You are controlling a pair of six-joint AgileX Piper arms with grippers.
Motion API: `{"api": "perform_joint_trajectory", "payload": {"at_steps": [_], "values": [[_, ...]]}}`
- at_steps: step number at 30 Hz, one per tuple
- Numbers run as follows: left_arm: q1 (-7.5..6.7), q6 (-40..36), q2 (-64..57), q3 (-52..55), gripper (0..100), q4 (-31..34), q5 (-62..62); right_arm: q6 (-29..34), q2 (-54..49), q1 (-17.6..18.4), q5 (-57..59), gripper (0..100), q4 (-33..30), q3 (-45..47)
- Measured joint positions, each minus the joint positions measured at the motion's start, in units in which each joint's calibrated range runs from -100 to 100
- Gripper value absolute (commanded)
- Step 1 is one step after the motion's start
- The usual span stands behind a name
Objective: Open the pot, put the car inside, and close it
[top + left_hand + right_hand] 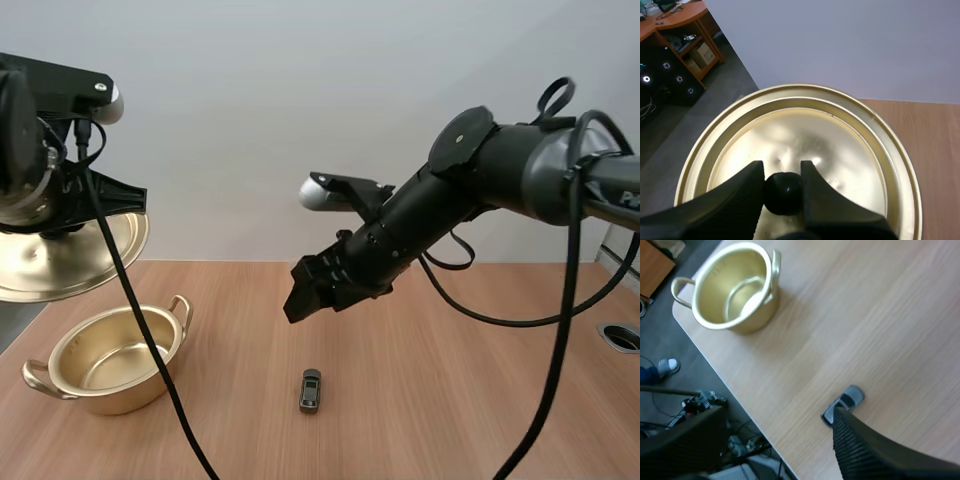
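Closest in, my left gripper (783, 172) has its two fingers narrowed onto the black knob (784, 194) of the lid (850, 150), pinching it from both sides. It holds the one gold lid in the air, tilted, with the open pot (110, 395) standing on the table (450, 400) below it and a little toward my right arm. There is one pot, upright, with two loop handles, and nothing lies inside it.

My right gripper (297, 300) hangs over the table with its fingers spread wide and nothing between them; the right wrist view shows their ribbed inner faces well apart. The single toy car (311, 390), small and dark grey, lies flat on the wood under this gripper and apart from it, the tip of one finger lining up just over one end of the car. Its long axis runs away from the arm bases toward the far edge of the table. Which end is the front I cannot tell. From the right gripper, the pot sits well off to its left.
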Motion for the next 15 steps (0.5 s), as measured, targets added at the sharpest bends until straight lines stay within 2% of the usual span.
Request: {"api": "perform_joint_trajectory", "payload": {"at_steps": [6,11,15], "values": [[0.00,1.1,-7.2,0.0,0,-0.1,3.2,-3.2,3.5,0.0,-0.5,100,0.7,8.1],[0.00,1.1,-8.2,0.0,0,-0.4,4.2,-6.4,3.8,0.0,-8.5,100,0.6,14.9],[0.00,1.1,-8.2,0.0,0,-2.1,5.4,-7.6,5.3,0.2,-11.7,100,0.7,15.9]]}}
